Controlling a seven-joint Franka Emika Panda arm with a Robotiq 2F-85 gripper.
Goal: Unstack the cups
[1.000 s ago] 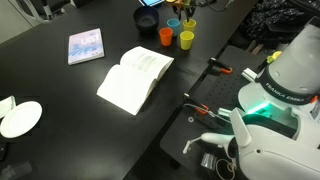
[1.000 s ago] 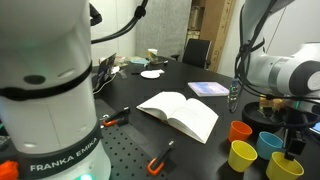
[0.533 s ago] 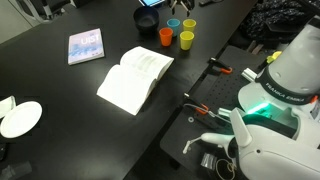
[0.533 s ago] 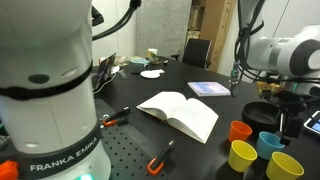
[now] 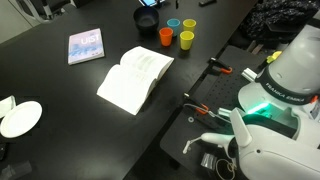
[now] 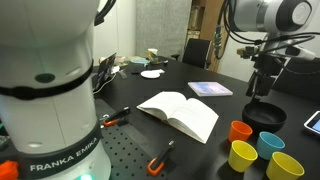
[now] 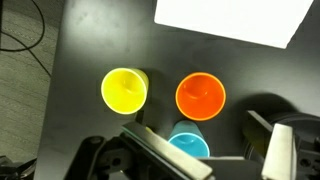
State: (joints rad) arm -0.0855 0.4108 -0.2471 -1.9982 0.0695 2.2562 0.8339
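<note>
Dark desk point(image 5: 60, 92) carries cups point(image 7: 200, 96) standing singly, likely light, stiff, slick plastic, best pinched over one rim wall; pincer point(image 6: 262, 92) apart, empty.

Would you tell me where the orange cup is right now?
In an exterior view the orange cup stands upright as the cup nearest the open book, with the blue cup right beside it.

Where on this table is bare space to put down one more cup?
Bare table lies between the closed book, the open book and the white plate. It is crowded around the cups beside the dark bowl.
</note>
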